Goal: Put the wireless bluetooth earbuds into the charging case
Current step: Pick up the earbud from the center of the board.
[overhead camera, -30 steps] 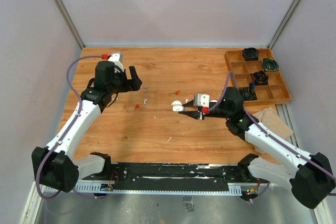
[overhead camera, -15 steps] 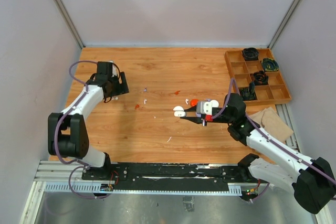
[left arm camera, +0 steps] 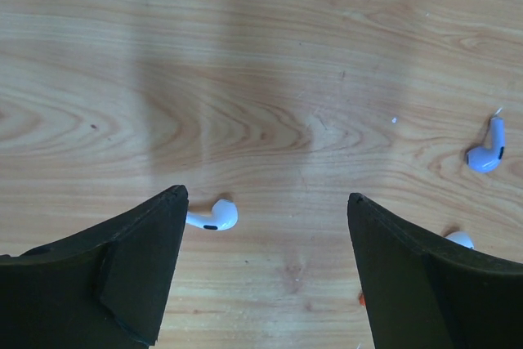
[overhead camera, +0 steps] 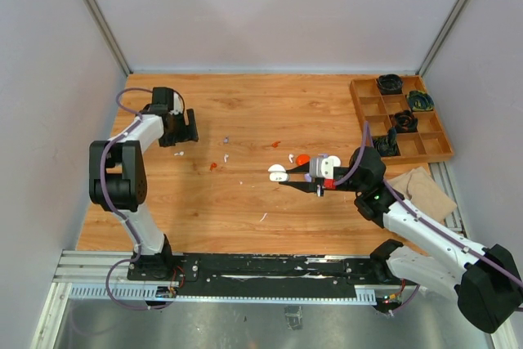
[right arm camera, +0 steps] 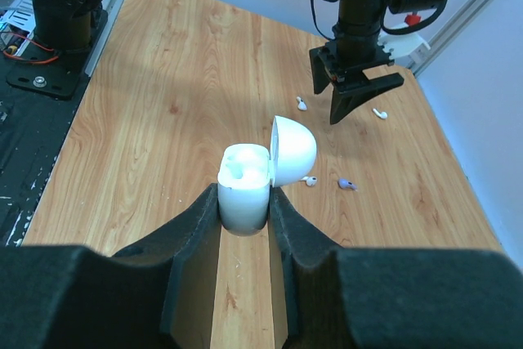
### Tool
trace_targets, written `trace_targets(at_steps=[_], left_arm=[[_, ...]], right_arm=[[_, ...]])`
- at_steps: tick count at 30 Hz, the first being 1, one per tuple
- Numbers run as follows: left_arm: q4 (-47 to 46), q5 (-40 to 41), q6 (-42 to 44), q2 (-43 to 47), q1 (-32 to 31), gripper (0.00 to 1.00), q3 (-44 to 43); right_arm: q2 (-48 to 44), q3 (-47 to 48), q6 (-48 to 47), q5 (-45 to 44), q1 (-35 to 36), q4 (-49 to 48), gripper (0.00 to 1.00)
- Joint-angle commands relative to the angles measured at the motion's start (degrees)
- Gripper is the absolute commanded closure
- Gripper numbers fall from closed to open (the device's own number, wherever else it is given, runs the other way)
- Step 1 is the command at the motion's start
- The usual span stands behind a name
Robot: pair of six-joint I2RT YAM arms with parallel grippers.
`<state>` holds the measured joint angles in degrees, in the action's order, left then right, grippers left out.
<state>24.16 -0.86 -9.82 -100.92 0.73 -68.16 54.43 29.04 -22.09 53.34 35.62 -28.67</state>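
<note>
**Left.** The left arm reaches to the far-left part of the worktop [overhead camera: 270, 104]. Its pincer [left arm camera: 265, 202] points down at the wood, with the 2 fingers [left arm camera: 122, 275] set wide apart and gripping nothing. A white earbud [left arm camera: 211, 217] lies flat just beside the left finger. A pale purple earbud [left arm camera: 485, 153] lies farther right, outside the fingers. A second white earbud [left arm camera: 459, 239] shows only partly from behind the right finger.

**Centre.** Other loose pieces are scattered on the wood, among them an orange-red earbud [overhead camera: 213, 166]. A round red puck [overhead camera: 302, 158] lies just beyond the right arm's fingers.

**Right.** The right pincer [right arm camera: 245, 202] is clamped on the body of the white charging case [overhead camera: 278, 173]. It holds the case near the middle of the worktop, with the lid [right arm camera: 294, 149] hinged open. Whether either socket is filled cannot be told.

**Far right.** A wooden compartment tray [overhead camera: 428, 145] holds dark items in several cells. A piece of cardboard [overhead camera: 425, 190] lies just in front of it.
</note>
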Motion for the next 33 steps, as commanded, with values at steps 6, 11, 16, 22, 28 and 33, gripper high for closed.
trace_targets(at_steps=[6, 11, 16, 22, 28, 33], left_arm=[[1.8, -3.3, 1.3, -2.6, 0.8, 0.16, -0.4], [2.7, -4.3, 1.4, -2.8, 0.8, 0.17, 0.5], [4.4, -3.4, 1.0, -2.7, 0.8, 0.19, 0.9], [5.7, -3.1, 0.3, -1.6, 0.8, 0.2, 1.8], [6.1, -3.0, -0.3, -1.0, 0.8, 0.23, 2.2], [6.5, 1.2, -1.1, -1.1, 0.8, 0.29, 0.8]], right_arm=[[0.1, -0.6, 0.9, 1.3, 1.1, -2.5, 0.99], [0.2, -0.5, 0.9, 1.3, 1.2, -2.4, 0.99], [0.0, -0.6, 0.9, 1.3, 1.2, -2.4, 0.99], [0.0, -0.6, 1.1, 1.4, 1.2, -2.6, 0.99], [0.0, -0.6, 1.5, 1.5, 1.2, -3.0, 0.99], [-0.3, -0.7, 1.6, 1.5, 1.3, -3.1, 0.99]])
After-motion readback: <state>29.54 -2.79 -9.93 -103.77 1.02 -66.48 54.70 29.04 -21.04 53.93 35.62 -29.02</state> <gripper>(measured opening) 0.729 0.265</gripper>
